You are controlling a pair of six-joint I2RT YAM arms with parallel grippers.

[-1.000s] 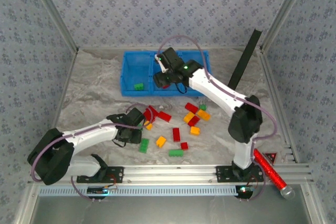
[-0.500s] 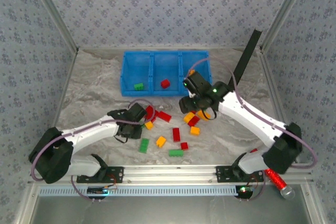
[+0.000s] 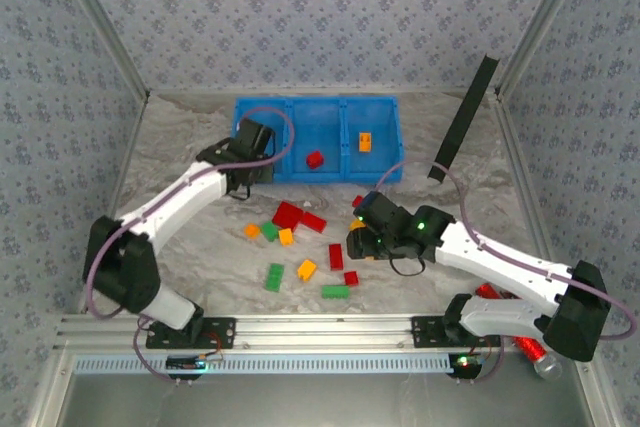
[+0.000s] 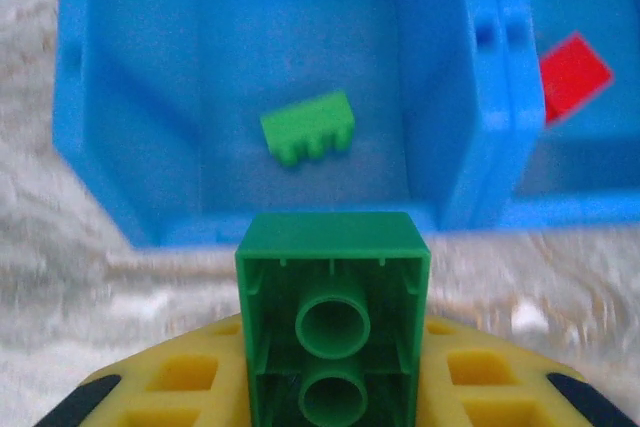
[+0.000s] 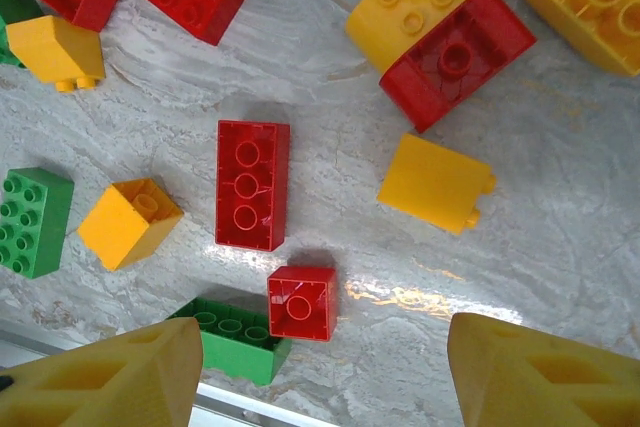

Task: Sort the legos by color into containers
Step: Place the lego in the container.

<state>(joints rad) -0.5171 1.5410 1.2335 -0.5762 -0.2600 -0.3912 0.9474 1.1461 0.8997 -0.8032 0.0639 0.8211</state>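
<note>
Left arm (image 3: 180,202) brought green lego (image 4: 332,327) to tray (image 3: 300,101); marbled table (image 3: 170,157), wallpapered walls (image 3: 300,17).

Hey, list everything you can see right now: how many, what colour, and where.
table: one, marbled white, under everything
tray: one, blue, three compartments, far middle of the table
green lego: one, left compartment
red lego: one, middle compartment
orange lego: one, right compartment
loose legos: roughly fifteen, red, green and orange-yellow, on the table in front of the tray
black bar: one, leaning at the far right
red cylinder: one, near right, partly behind the right arm
held green lego: one, in front of the left compartment
left gripper: closed on the held green lego
right gripper: open, empty, above the loose legos
</note>
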